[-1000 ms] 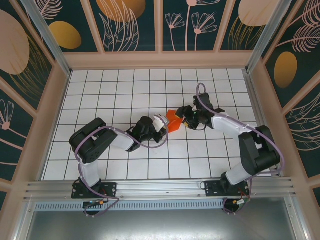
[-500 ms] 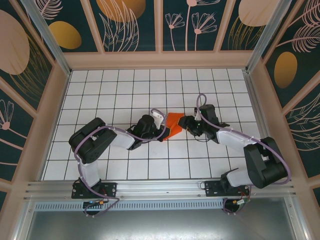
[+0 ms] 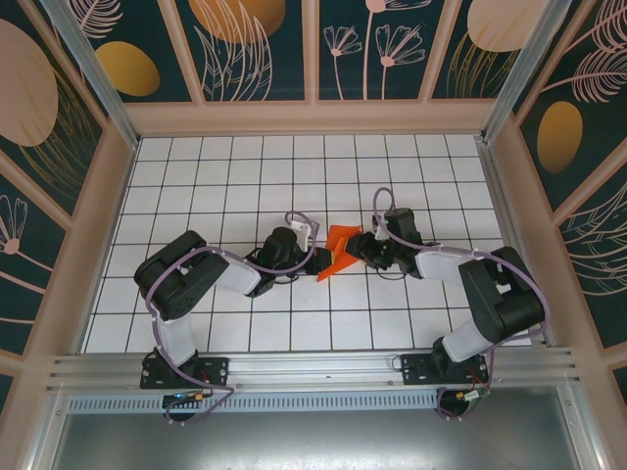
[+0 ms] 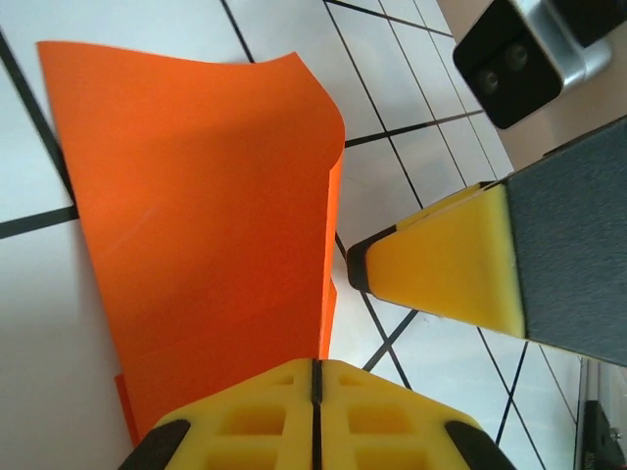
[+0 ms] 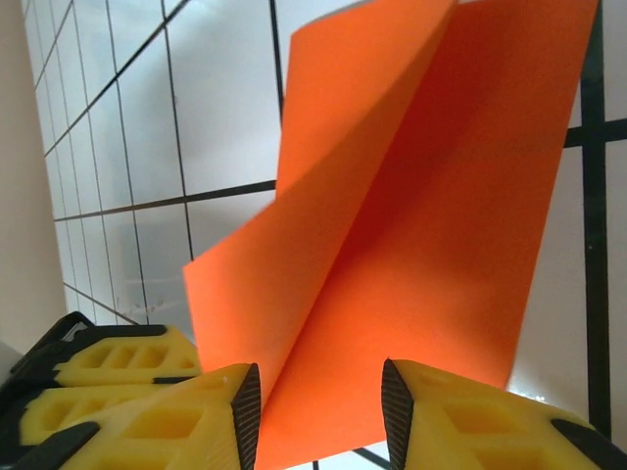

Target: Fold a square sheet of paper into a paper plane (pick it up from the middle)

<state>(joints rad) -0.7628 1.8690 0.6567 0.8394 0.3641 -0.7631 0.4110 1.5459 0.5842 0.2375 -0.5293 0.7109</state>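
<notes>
I'm mid-fold: the orange-red sheet of paper (image 3: pixel 340 251), creased into a narrow wedge, sits at the middle of the worktop (image 3: pixel 235 166) between my two arms. My left claw (image 4: pixel 313 370) is pressed together, pinching one end of the sheet, while my right claw (image 5: pixel 318 397) is spread with the other end between its fingers. Next, I judge, the right must close on that flap and carry it over gently.
</notes>
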